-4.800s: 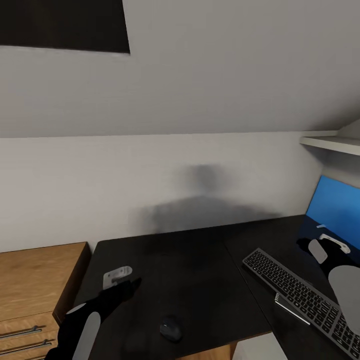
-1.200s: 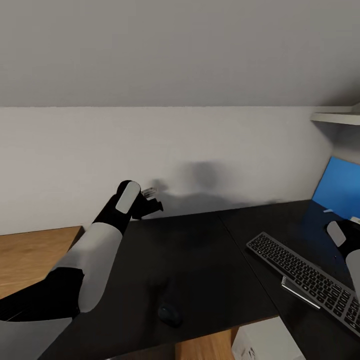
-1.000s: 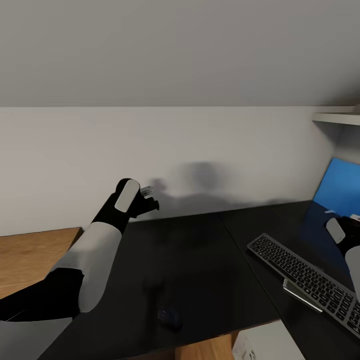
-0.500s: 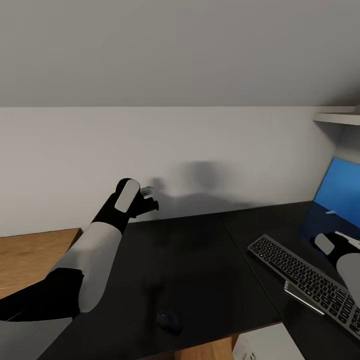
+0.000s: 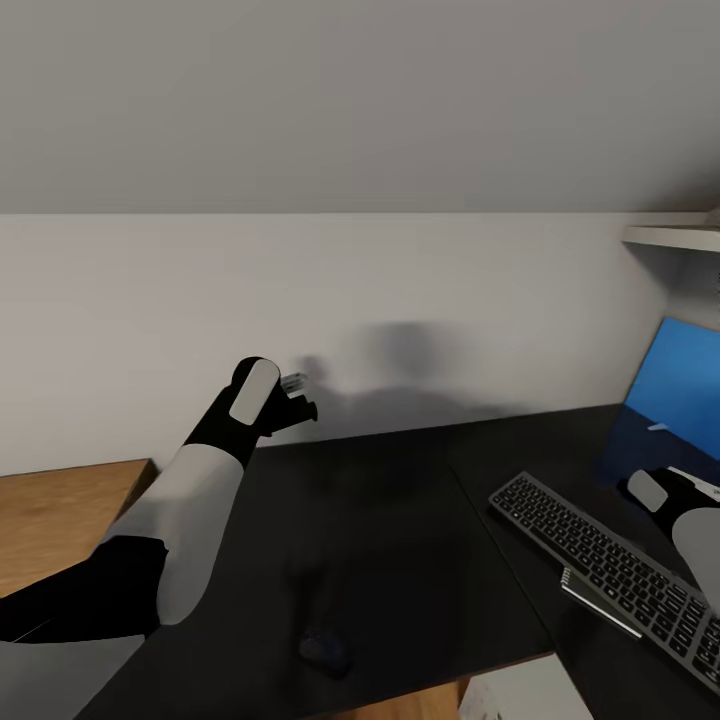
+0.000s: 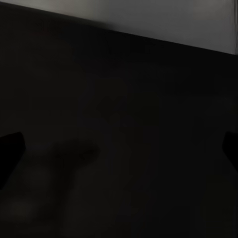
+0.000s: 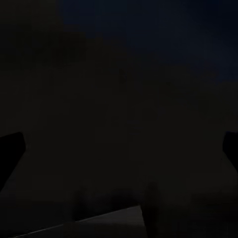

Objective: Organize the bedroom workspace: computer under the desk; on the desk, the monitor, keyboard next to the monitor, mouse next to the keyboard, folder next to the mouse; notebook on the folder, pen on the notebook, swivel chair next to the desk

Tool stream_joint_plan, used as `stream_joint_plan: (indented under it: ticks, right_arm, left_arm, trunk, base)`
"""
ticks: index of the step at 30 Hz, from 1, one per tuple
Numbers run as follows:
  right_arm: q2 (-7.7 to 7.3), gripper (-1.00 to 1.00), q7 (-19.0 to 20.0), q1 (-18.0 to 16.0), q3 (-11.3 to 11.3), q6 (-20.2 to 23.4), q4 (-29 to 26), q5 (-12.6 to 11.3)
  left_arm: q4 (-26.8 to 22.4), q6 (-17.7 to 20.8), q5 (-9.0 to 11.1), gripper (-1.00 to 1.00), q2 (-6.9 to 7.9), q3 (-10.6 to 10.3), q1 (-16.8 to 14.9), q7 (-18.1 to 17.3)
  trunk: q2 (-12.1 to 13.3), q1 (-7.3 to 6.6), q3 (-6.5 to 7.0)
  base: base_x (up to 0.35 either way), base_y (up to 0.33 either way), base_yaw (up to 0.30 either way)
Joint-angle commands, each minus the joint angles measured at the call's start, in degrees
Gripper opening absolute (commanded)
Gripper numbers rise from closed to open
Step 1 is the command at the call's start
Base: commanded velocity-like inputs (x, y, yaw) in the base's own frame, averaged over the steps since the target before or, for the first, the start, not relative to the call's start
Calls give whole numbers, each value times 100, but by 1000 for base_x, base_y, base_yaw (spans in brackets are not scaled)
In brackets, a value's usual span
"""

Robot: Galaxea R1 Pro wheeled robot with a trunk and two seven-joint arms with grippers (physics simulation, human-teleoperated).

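Observation:
A black desk [image 5: 400,520] spans the head view. On it a dark mouse [image 5: 322,650] lies near the front edge, and a grey keyboard [image 5: 600,565] lies slantwise at the right. Behind the keyboard stands the monitor [image 5: 682,395] with a blue screen. My left gripper [image 5: 300,395] is raised over the desk's back left, close to the wall. In the left wrist view it [image 6: 119,153] is open over the dark desk top. My right arm [image 5: 690,520] hovers between keyboard and monitor, and the right gripper [image 7: 119,153] is open and holds nothing. Folder, pen and chair are out of view.
A wooden drawer unit [image 5: 60,510] adjoins the desk at the left. A white shelf [image 5: 670,237] juts from the wall above the monitor. A white box [image 5: 510,695] shows below the desk's front edge. The notebook's spiral edge shows at the keyboard's near side.
The left arm has risen from the desk top to near the wall and now holds still. The right arm has moved only a little by the keyboard. The view has shifted slightly.

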Motion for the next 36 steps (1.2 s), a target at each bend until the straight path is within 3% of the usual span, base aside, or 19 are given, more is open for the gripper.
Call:
stream_joint_plan:
  ticks: [1,19,36]
  right_arm:
    - [-1,100,-21,-1,44,30,-10,-59]
    - [-1,100,-23,-1,44,38,-10,-59]
    - [-19,100,-26,-1,44,41,-10,-50]
  left_arm:
    - [-5,10,48,100,-3,7,-4,55]
    - [-7,3,51,100,-3,6,-4,40]
    - [-53,12,50,100,-3,6,-4,33]
  trunk:
    - [-3,0,-6]
    - [-3,0,-9]
    - [-3,0,-146]
  base:
    - [92,-209,0]
    - [24,-48,0]
    - [0,0,0]
